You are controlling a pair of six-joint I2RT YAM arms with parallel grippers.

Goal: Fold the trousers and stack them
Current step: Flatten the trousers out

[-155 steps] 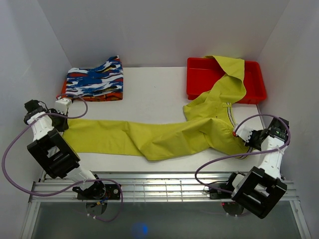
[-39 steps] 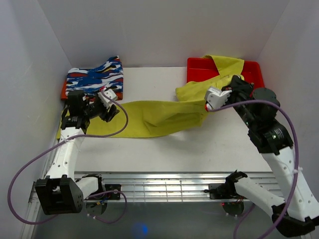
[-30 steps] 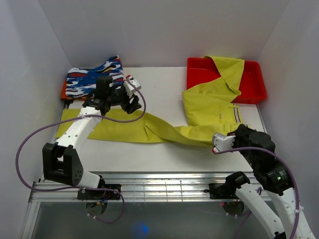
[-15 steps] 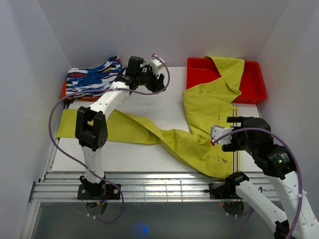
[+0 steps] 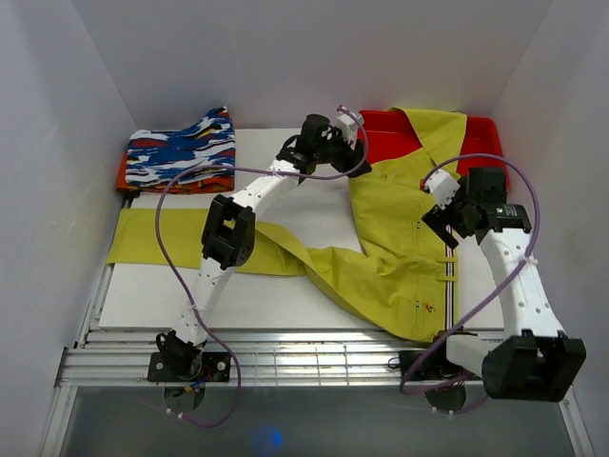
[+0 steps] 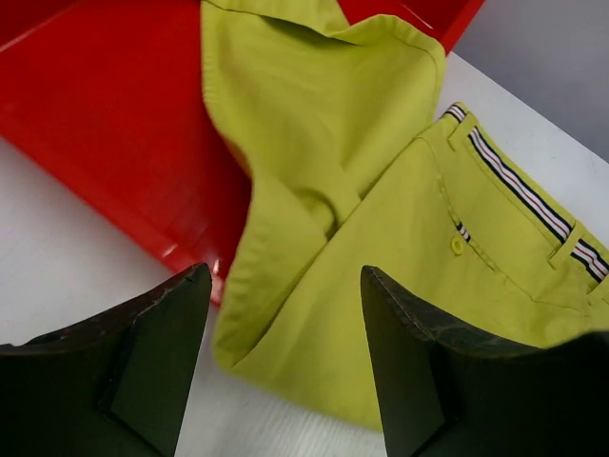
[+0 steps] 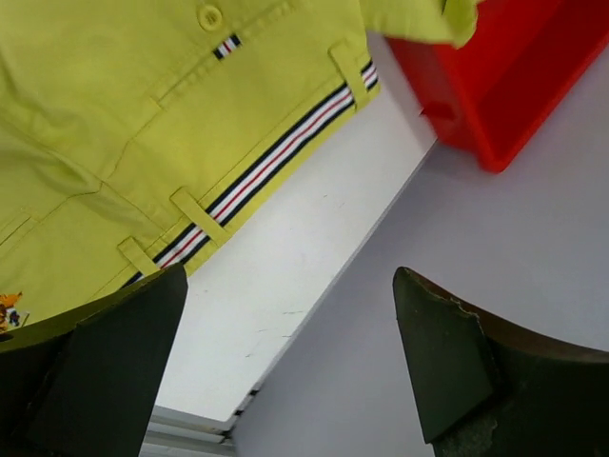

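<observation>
The yellow-green trousers (image 5: 395, 243) lie spread on the white table. One leg runs left to the table's left edge, and the other climbs into the red tray (image 5: 487, 169). Their striped waistband (image 5: 448, 259) faces the right wall. My left gripper (image 5: 350, 138) hovers open by the tray's left rim. In the left wrist view the left gripper (image 6: 284, 276) hangs over the cloth's edge (image 6: 314, 238) with nothing held. My right gripper (image 5: 440, 209) stands open above the waistband. In the right wrist view the right gripper (image 7: 287, 276) is empty over bare table, next to the striped band (image 7: 276, 152).
A folded blue, white, black and orange garment (image 5: 181, 152) lies at the back left corner. The red tray (image 6: 95, 114) sits at the back right, close to the right wall (image 7: 457, 238). White walls enclose the table on three sides.
My right gripper opened, let go of the waist and moved back towards the tray. The waist end now lies flat near the front. My left arm swung from the trouser leg's end at the left edge across to the tray.
</observation>
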